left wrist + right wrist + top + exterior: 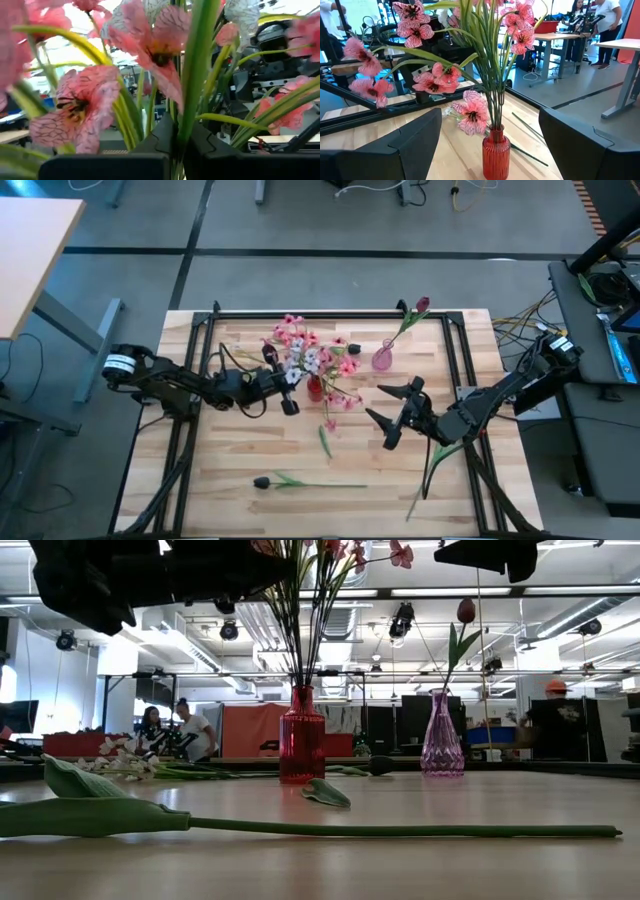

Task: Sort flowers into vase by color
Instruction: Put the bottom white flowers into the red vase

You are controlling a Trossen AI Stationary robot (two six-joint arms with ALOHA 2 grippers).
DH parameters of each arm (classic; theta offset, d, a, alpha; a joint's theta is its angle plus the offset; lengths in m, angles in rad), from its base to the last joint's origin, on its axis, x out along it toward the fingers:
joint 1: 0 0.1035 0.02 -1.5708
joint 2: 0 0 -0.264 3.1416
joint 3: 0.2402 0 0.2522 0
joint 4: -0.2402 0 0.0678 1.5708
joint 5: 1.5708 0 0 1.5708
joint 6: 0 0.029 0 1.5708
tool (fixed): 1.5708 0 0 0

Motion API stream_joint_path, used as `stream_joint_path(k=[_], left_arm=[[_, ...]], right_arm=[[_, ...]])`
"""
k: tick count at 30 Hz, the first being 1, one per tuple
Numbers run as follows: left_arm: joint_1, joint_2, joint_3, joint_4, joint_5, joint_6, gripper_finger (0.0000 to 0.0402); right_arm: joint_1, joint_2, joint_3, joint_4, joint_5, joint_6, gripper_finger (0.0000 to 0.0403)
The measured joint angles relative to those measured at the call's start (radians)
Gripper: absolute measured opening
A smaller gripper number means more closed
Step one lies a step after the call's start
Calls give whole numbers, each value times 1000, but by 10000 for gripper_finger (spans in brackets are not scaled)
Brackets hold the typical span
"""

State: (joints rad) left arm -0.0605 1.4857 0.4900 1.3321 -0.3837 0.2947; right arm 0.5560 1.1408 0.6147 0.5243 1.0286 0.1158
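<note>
The left hand (291, 392) is clamped tight on a green stem among the pink flowers (470, 112) standing in the red vase (495, 152), though which stem is hard to tell. The right hand (392, 416) hangs just beside that vase, fingers spread wide, holding nothing.

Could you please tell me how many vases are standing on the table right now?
2: the red vase mid-table holding pink flowers, and the pink vase to its right holding one dark bud.
</note>
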Motion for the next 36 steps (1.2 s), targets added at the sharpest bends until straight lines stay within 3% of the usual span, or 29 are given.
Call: stream_joint_path(k=[4,36], left_arm=[[0,0,-1,-24,-54,-27,0],[0,0,-2,-155,-52,-73,0]], right_arm=[[0,0,0,0,0,0,325],[0,0,0,3,1,0,325]])
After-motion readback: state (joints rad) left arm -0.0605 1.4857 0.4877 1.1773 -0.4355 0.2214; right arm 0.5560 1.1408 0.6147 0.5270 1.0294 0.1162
